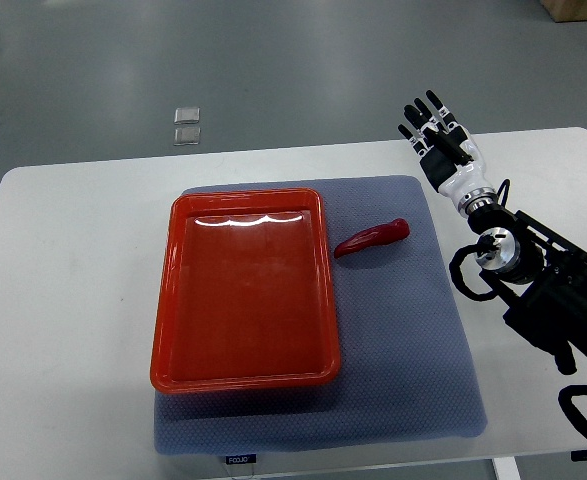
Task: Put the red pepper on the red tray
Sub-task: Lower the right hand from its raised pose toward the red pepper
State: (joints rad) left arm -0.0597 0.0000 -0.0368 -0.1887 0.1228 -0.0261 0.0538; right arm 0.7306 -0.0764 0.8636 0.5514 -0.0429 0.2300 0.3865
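Note:
A red pepper [372, 239] lies on the grey mat, just right of the red tray [175, 300], which holds nothing. My right hand [433, 127] hovers over the table's far right part, above and to the right of the pepper, fingers spread and holding nothing. Its arm runs down along the right edge. No left arm shows.
The grey mat [413, 350] covers the middle of a white table [63, 300]. Two small clear squares [186, 125] lie on the floor beyond the table's far edge. A brown box corner [581, 8] sits at the top right.

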